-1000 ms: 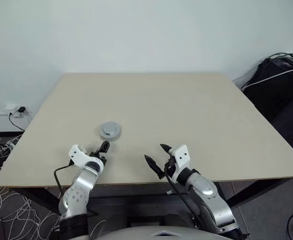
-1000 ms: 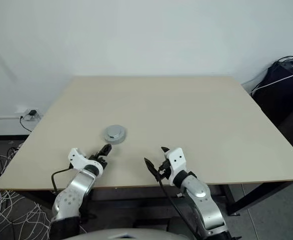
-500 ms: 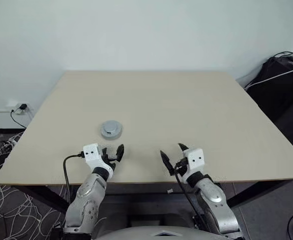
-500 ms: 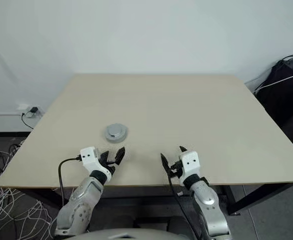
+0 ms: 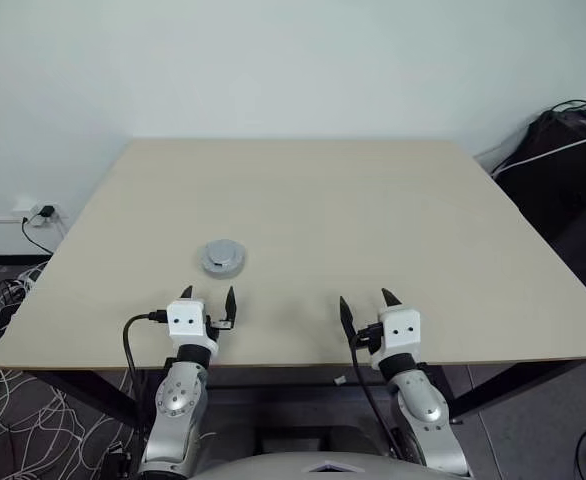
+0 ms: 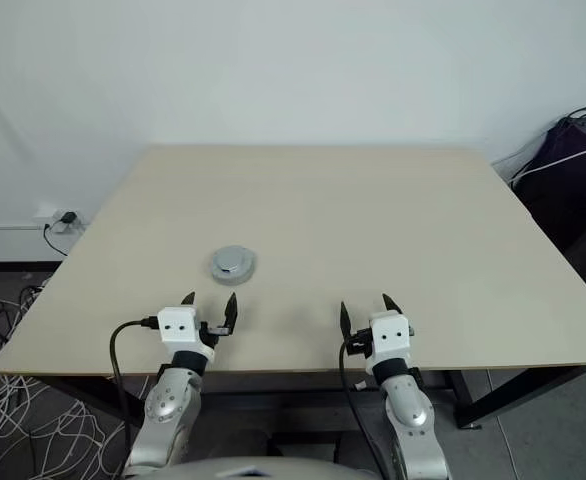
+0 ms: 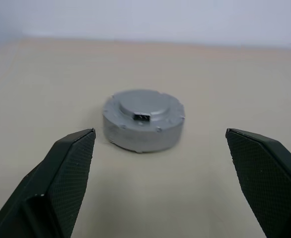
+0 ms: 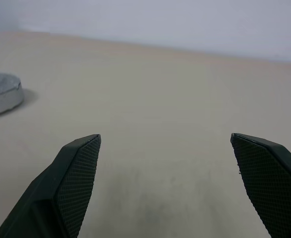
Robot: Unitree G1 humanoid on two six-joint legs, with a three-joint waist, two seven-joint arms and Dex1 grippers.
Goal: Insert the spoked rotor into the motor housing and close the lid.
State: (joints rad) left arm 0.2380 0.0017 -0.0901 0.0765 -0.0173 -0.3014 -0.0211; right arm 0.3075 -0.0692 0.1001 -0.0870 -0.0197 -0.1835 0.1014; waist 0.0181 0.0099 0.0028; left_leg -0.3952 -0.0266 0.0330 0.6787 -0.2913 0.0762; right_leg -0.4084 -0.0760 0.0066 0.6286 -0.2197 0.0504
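Here, closed motor housing (image 7: 143, 120), round grey metal puck, lidded

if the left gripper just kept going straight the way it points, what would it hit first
Most likely the round silver motor, which sits on the table straight ahead between its open fingers. Depth is hard to judge; it might pass just over the top.

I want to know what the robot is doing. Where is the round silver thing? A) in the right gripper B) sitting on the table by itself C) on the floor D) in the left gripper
B: the round silver thing sits on the table in front of the open left gripper, and the right gripper is open and empty too.
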